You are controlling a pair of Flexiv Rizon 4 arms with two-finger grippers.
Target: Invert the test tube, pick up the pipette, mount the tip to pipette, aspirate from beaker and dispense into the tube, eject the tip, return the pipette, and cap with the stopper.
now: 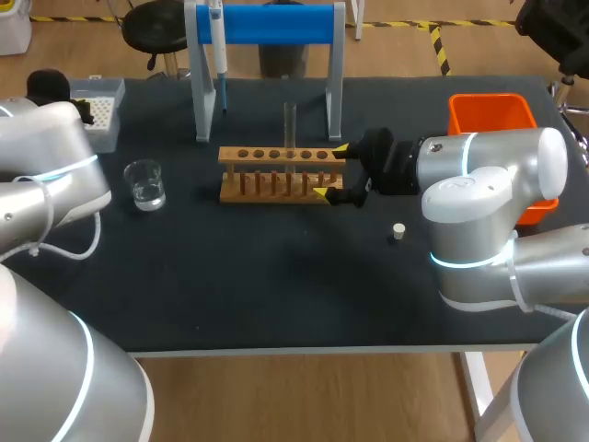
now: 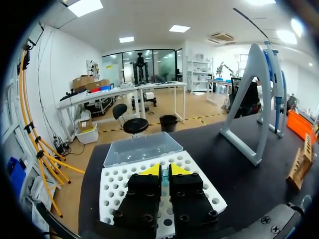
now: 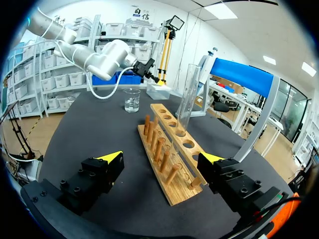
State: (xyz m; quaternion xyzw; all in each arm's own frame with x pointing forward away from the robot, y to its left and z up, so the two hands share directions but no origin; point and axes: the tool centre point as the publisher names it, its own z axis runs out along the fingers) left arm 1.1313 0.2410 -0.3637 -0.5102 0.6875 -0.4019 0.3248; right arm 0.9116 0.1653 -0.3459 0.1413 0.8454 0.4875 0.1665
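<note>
1. While I watch from the head view, the right end effector (image 1: pixel 331 171) sits at the right end of the wooden rack (image 1: pixel 276 175), released, with its yellow tips wide apart, one on each side of the rack end.
2. In the right wrist view the same end effector (image 3: pixel 160 158) has the rack (image 3: pixel 164 149) running out between its fingers. There is a clear gap on one side, and I can't tell about contact on the other.
3. The test tube (image 1: pixel 290 129) stands upright in one of the middle holes of the rack. In the right wrist view the tube (image 3: pixel 185 99) is ahead of the fingers, and nothing grips it.
4. The left end effector (image 2: pixel 164 170) hangs over the white tip box (image 2: pixel 114 184), clenched, with only a thin slit between its fingers. Something pale blue shows in the slit, and I can't tell what it is.
5. The pipette (image 1: pixel 218 46) hangs on the blue stand (image 1: pixel 276 23) behind the rack, at the stand's left post.
6. The beaker (image 1: pixel 145 184), with clear liquid in it, stands on the counter (image 1: pixel 276 285) left of the rack, between the rack and the tip box (image 1: pixel 103 120).
7. The stopper (image 1: pixel 398 231) lies alone on the counter, in front of the right arm's wrist and apart from the rack.
8. An orange bin (image 1: pixel 492 115) sits at the counter's far right edge.
9. In the right wrist view the left end effector (image 3: pixel 149 67) is over the tip box, past the beaker (image 3: pixel 132 99).
</note>
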